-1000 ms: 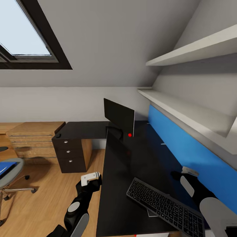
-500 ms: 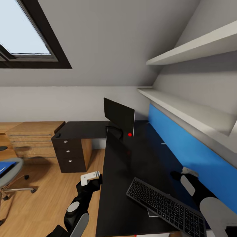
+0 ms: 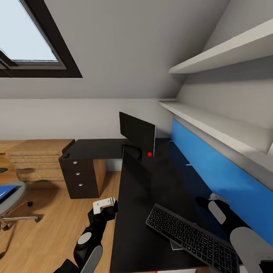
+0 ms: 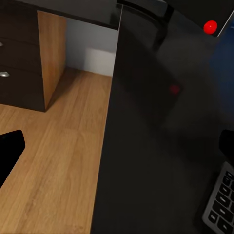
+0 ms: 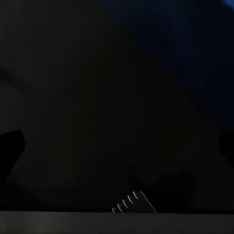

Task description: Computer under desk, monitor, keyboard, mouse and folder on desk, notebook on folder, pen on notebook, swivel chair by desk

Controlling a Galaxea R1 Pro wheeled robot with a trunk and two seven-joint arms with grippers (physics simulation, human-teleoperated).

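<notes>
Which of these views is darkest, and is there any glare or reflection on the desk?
Right wrist view is darkest, nearly black with a faint blue tint; left wrist view shows the glossy desk mirroring the monitor's red light; head view is evenly lit, skylight brightest.

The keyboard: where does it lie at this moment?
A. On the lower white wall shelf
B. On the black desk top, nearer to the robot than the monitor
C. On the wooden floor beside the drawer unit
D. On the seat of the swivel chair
B: in the head view the keyboard lies flat on the glossy black desk, at its near end, while the monitor stands farther back.
</notes>
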